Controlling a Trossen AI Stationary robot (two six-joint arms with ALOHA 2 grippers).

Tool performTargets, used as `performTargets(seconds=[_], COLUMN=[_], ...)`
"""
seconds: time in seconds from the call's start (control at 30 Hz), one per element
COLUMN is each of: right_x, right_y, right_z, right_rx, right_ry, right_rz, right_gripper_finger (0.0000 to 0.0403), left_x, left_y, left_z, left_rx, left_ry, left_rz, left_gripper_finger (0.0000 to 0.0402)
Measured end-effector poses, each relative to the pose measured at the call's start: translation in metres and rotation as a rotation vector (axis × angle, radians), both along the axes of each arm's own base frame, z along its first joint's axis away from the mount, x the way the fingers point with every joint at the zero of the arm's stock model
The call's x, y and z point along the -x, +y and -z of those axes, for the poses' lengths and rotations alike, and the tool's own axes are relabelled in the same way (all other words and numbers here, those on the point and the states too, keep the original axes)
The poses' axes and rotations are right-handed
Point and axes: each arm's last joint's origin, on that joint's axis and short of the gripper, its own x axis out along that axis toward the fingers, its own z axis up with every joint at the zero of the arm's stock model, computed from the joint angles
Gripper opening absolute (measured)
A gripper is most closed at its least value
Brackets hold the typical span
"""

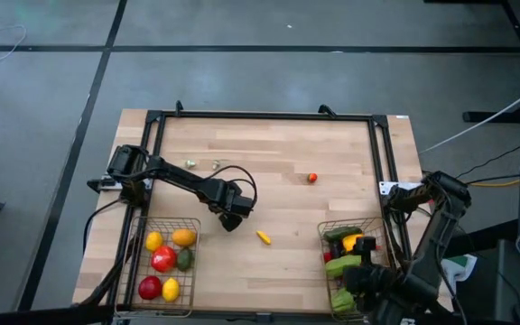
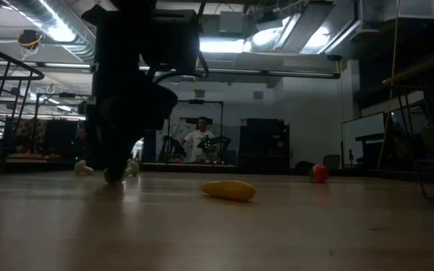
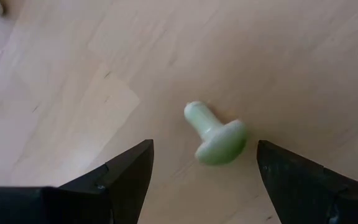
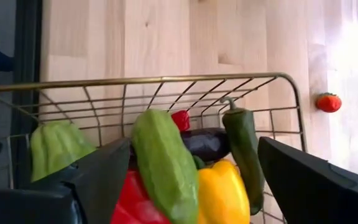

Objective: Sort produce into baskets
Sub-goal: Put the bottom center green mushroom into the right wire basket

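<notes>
From above, the left hand point(image 1: 230, 219) hangs over the middle of the counter point(image 1: 278, 144), just beside the left basket point(image 1: 165, 262) of fruit; the yellow piece point(image 1: 264, 237) lies near it, the small tomato point(image 1: 312, 178) well apart. The right hand point(image 1: 359, 280) waits over the right basket point(image 1: 350, 266). At counter height, the left hand reaches nearly to the wood. Its wrist view shows the fingers point(image 3: 123, 174) spread apart, a pale green mushroom point(image 3: 215, 134) lying between them, stem pointing away, bare wood all round. The right wrist view shows open fingers above peppers point(image 4: 219, 193).
</notes>
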Motion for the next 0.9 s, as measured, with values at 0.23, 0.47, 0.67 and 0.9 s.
performTargets(seconds=[0.23,0.47,0.67,0.9], right_x=[-0.018,-0.034,-0.042,-0.047], right_y=[-0.012,-0.025,-0.032,-0.032], right_z=[0.0,0.0,0.0,0.0], right_rx=[0.033,0.06,0.072,0.076], right_ry=[0.02,0.039,0.047,0.029], right_rz=[-0.019,-0.026,-0.026,-0.067], right_gripper_finger=[0.0351,0.0351,0.0351,0.0351], left_x=[-0.001,-0.003,-0.003,-0.003], left_y=[0.0,0.001,0.004,0.004], left_z=[0.001,0.001,0.001,0.001], left_rx=[0.004,0.006,0.005,0.014], left_ry=[-0.013,-0.026,-0.026,-0.023], left_rz=[0.034,0.035,0.029,0.041], left_gripper_finger=[0.028,0.0233,0.0172,0.0115])
